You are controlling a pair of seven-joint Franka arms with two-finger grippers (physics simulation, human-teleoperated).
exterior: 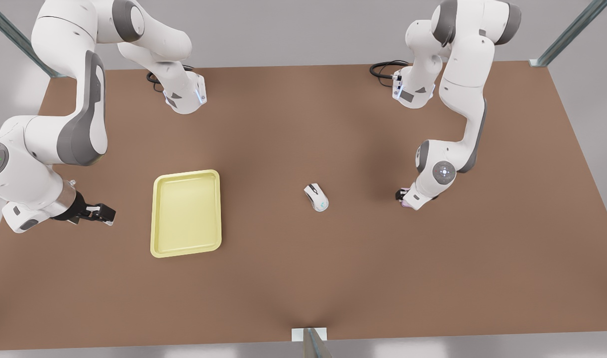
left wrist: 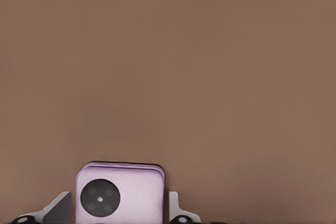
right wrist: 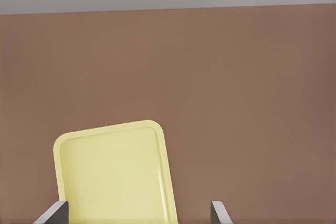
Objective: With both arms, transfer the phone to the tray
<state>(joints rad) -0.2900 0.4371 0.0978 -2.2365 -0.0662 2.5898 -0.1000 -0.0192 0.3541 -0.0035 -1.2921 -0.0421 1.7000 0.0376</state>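
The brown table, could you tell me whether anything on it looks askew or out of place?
Only mildly: the pale yellow rectangular tray lies slightly rotated to the brown table edges, and the white computer mouse sits at an angle. Nothing is spilled or damaged.

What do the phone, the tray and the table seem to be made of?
Phone: pale pink with a fine grain, perhaps leather-like covering; it sits between the left gripper fingers.
Tray: pale yellow, smooth, matte, probably plastic.
Table: flat matte brown, no grain visible; material unclear.
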